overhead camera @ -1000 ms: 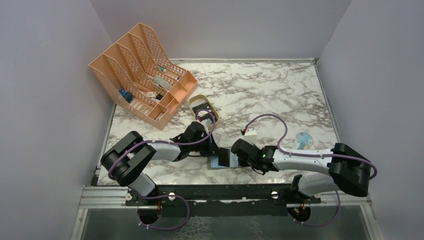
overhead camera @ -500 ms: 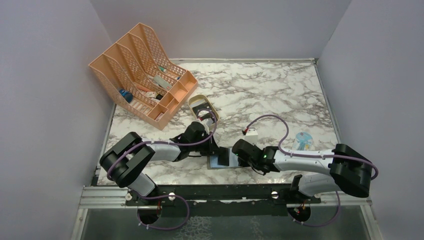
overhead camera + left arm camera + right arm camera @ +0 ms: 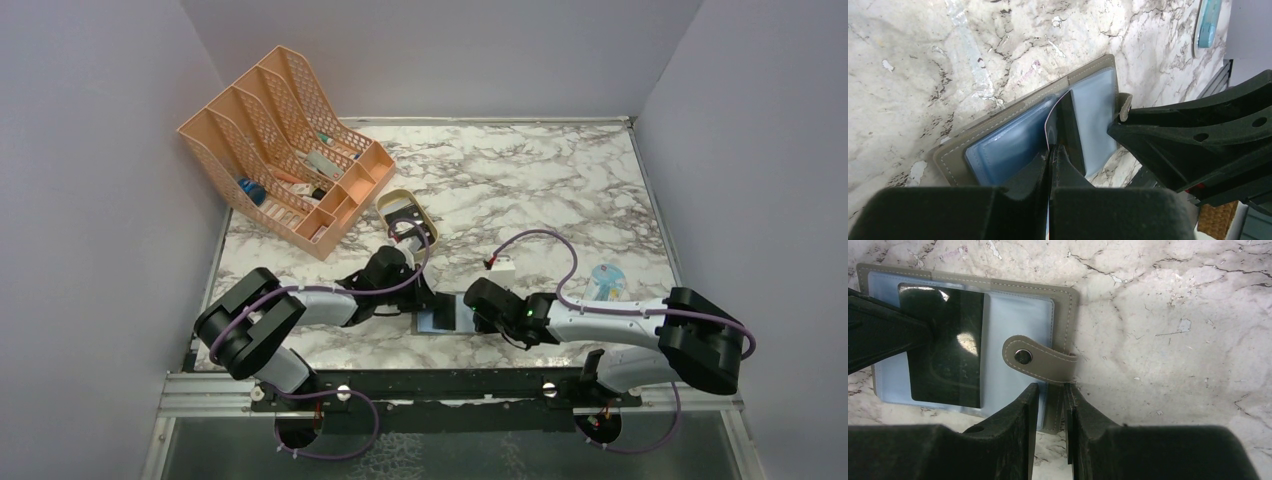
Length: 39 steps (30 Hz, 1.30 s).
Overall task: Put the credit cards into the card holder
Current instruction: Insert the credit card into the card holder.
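While left arm [image 3: 330, 300] crouches, jaws pinch card [image 3: 943, 347].

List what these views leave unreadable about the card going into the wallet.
- Black card: in the right wrist view its left edge is hidden behind the left fingers, so pocket entry is unclear. Its print is lost in glare. The left wrist view shows it only at a slant.
- Card holder: top view, too small to show its pockets.
- Light blue item: top view, too small to identify.

the card holder [image 3: 1064, 310] is matt stitched leather-like grey with shiny plastic pockets [image 3: 1018, 325]; the black card [image 3: 945, 347] is glossy.
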Available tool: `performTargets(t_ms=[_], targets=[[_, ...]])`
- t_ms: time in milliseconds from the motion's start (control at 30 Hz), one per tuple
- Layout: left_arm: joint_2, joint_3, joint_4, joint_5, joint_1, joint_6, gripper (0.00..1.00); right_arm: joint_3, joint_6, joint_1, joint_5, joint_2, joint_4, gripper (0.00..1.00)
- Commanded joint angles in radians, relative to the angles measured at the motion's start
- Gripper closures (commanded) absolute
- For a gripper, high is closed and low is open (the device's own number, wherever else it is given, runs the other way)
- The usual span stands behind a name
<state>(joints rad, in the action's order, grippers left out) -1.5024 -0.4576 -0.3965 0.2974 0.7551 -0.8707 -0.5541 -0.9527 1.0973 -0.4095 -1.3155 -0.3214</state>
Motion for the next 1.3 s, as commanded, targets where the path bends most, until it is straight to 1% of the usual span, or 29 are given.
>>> performTargets(t_ms=[0,333,533,567,633,667,733,867,967,1100,1267], targets=[[-0.021,0.057,0.030,-0.086,0.011,-0.012,1.00,0.032,-0.049,0.003,0.088,-0.030,0.019,0.76],[-0.045,0.063,-0.049,-0.094,0.040,-0.045,1.00,0.044,-0.061,0.002,0.113,-0.034,0.051,0.76],[-0.038,0.059,-0.062,-0.097,0.056,-0.069,1.00,0.041,-0.060,0.002,0.115,-0.023,0.054,0.76],[-0.027,0.060,-0.062,-0.096,0.056,-0.073,0.95,0.036,-0.054,0.003,0.110,-0.019,0.048,0.76],[0.003,0.062,-0.060,-0.097,0.056,-0.079,0.78,0.023,-0.043,0.003,0.095,-0.008,0.028,0.76],[0.020,0.060,-0.053,-0.097,0.056,-0.081,0.72,0.017,-0.039,0.003,0.085,0.001,0.012,0.76],[0.048,0.046,-0.011,-0.102,0.056,-0.079,0.65,0.014,-0.034,0.003,0.066,0.021,-0.005,0.76],[0.094,0.015,0.081,-0.132,0.056,-0.060,0.57,0.022,-0.028,0.002,0.043,0.052,-0.014,0.75],[0.120,-0.001,0.138,-0.170,0.056,-0.054,0.53,0.026,-0.023,0.003,0.043,0.050,-0.009,0.75],[0.126,-0.010,0.160,-0.175,0.056,-0.044,0.52,0.024,-0.021,0.002,0.045,0.029,-0.001,0.76],[0.082,-0.010,0.135,-0.145,0.060,-0.052,0.52,0.018,-0.015,0.003,0.039,0.019,0.004,0.76]])
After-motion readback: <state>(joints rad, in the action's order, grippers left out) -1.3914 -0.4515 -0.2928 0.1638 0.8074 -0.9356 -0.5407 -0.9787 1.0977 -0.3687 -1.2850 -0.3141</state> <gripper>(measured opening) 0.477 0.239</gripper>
